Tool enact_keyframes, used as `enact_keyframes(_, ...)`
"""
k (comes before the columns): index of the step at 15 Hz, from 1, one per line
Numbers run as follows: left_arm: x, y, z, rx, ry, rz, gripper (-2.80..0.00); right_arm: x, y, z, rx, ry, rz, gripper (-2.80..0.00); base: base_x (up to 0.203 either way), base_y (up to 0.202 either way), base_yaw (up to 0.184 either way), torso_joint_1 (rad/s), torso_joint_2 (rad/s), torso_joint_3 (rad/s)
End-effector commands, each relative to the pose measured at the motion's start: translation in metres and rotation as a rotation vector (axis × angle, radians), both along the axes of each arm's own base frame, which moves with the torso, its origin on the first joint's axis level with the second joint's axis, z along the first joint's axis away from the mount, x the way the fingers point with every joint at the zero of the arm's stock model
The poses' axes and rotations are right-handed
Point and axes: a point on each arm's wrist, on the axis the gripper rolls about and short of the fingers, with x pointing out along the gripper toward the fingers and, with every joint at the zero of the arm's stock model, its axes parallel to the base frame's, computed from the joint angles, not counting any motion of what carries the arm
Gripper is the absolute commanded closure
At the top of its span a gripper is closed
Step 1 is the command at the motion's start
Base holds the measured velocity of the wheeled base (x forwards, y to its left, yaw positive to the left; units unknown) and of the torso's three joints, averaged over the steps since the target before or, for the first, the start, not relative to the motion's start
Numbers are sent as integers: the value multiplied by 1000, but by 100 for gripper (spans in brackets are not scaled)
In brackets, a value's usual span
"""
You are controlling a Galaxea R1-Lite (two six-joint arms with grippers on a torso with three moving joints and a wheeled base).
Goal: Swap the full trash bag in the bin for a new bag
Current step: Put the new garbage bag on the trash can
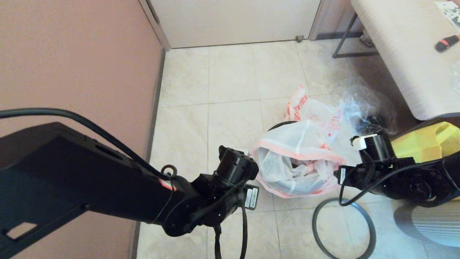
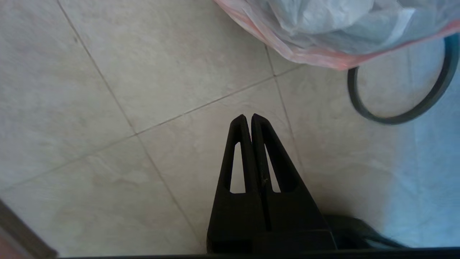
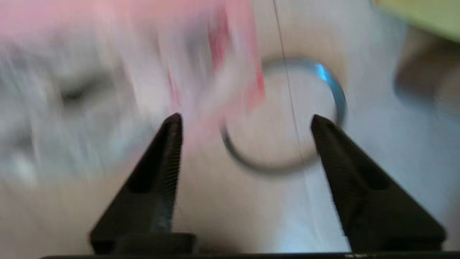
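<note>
The full trash bag (image 1: 287,162), white with a pink edge band and orange-red print, sits bulging in the black bin, whose rim (image 1: 277,126) shows only at the back. Lumpy white and grey contents fill its open mouth. The dark-grey hoop (image 1: 313,221) lies flat on the floor in front of it. My left gripper (image 2: 248,116) hangs shut and empty over bare tile, left of the bag (image 2: 323,25) and hoop (image 2: 391,120). At the bag's right side (image 3: 107,72), my right gripper (image 3: 246,118) is open, with the hoop (image 3: 262,167) beyond its fingertips. No separate limp new bag shows.
A clear crinkled bag with dark contents (image 1: 363,104) lies behind the bin on the right. A yellow tote (image 1: 424,142) stands under my right arm. A pale bench (image 1: 402,54) fills the far right, and a pink wall (image 1: 72,54) runs along the left.
</note>
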Motion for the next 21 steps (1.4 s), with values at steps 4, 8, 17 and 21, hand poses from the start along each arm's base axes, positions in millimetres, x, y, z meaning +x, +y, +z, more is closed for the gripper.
enact_keyframes(4,6,-14,-6,-36,44,38,0,-32,-2,21,0,38,13,0,0,0,0,0,0,0)
enact_keyframes(8,12,-45,-4,-71,116,72,0,-39,-11,39,121,-39,-96,0,0,0,0,0,0,0)
enact_keyframes(17,32,-111,-2,-107,275,193,-280,-46,-39,63,250,-126,-157,0,0,0,0,0,0,0)
enact_keyframes(21,38,-124,-28,-127,254,200,-280,-46,-43,66,264,-134,-155,0,0,0,0,0,0,0)
